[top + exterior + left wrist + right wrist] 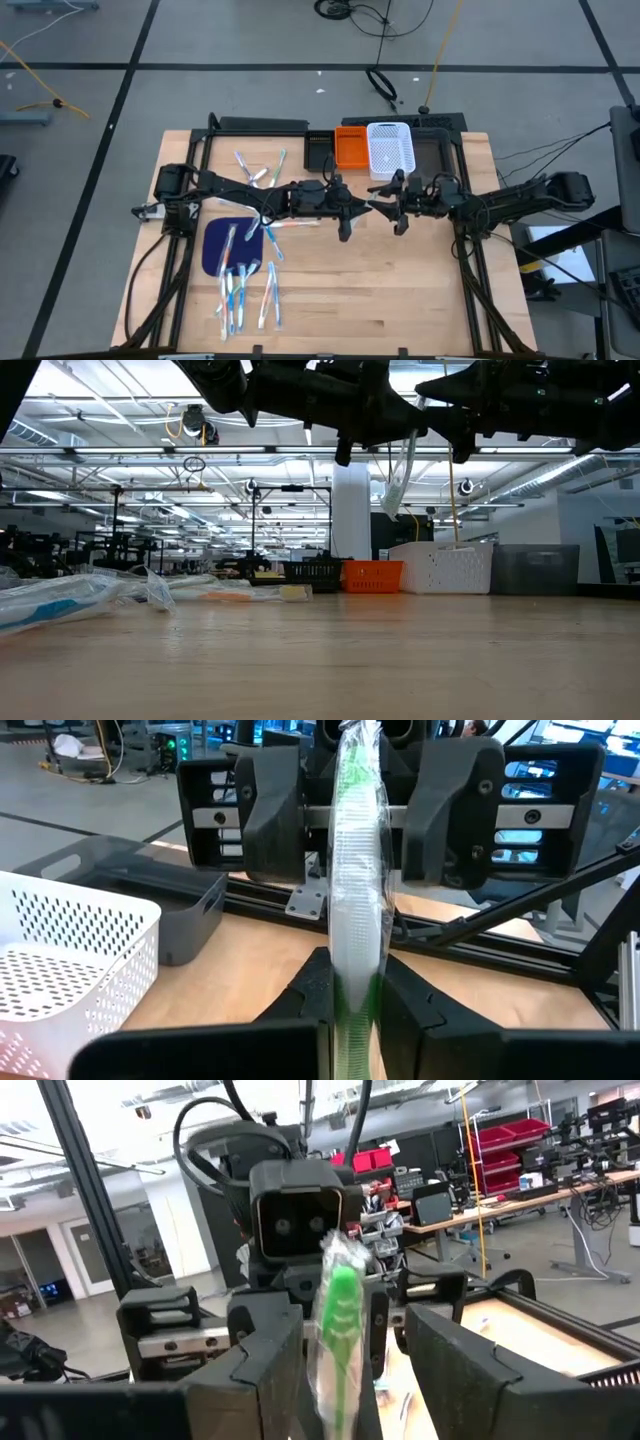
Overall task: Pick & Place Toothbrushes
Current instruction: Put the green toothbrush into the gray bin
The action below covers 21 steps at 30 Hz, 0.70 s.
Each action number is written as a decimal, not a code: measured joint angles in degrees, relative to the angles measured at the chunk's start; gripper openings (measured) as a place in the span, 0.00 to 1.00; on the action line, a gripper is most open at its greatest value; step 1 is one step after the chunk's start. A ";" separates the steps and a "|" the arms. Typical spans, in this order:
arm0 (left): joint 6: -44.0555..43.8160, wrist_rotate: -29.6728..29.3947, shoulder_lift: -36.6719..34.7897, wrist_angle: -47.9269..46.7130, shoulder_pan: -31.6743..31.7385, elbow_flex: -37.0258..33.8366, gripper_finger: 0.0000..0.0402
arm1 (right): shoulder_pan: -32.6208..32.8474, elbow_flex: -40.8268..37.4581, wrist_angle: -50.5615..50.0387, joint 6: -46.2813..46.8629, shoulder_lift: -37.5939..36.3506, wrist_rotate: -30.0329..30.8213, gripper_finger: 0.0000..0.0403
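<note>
Left gripper (352,1010) pinches a wrapped green toothbrush (355,900) mid-air above table centre, its tip between the right gripper's (345,1370) part-open fingers — other toothbrushes (245,285) lie on the table's left, around the mat (215,245).

A robotics lab or workshop — a wooden table (400,290) framed in black aluminium rails (500,945), grey tiled floor (250,40) with trailing cables (370,15), further workbenches (500,1205) and red storage bins (510,1135) beyond — lit by ceiling strip lights (120,455).

Left end effector (362,208) clamped, right (385,207) spread.
</note>
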 joint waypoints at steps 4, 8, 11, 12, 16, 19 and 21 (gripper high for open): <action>-0.01 -0.68 0.00 -0.01 0.00 0.00 0.13 | 0.00 0.67 1.08 0.00 1.99 -0.18 0.42; -0.41 -1.09 0.00 -0.03 0.02 0.00 0.15 | 0.00 2.36 1.20 -0.09 4.17 -2.50 0.42; -0.41 -1.11 0.00 -0.05 0.02 0.00 0.13 | 0.00 2.75 1.19 -0.20 5.03 -2.77 0.40; -0.41 -1.11 0.00 -0.08 0.02 0.00 0.12 | 0.00 2.75 1.21 -0.22 5.08 -2.75 0.38; -0.19 -1.14 -0.02 -0.14 0.00 0.00 0.09 | 0.00 2.75 1.43 -0.36 5.09 -2.78 0.29; -0.21 -1.11 -0.02 -0.14 -0.02 0.00 0.11 | 0.00 2.75 1.30 -1.52 5.07 -2.75 0.17; -0.18 -1.09 -0.02 -0.18 -0.02 0.00 0.14 | 0.00 2.75 1.22 -1.74 5.07 -2.79 0.09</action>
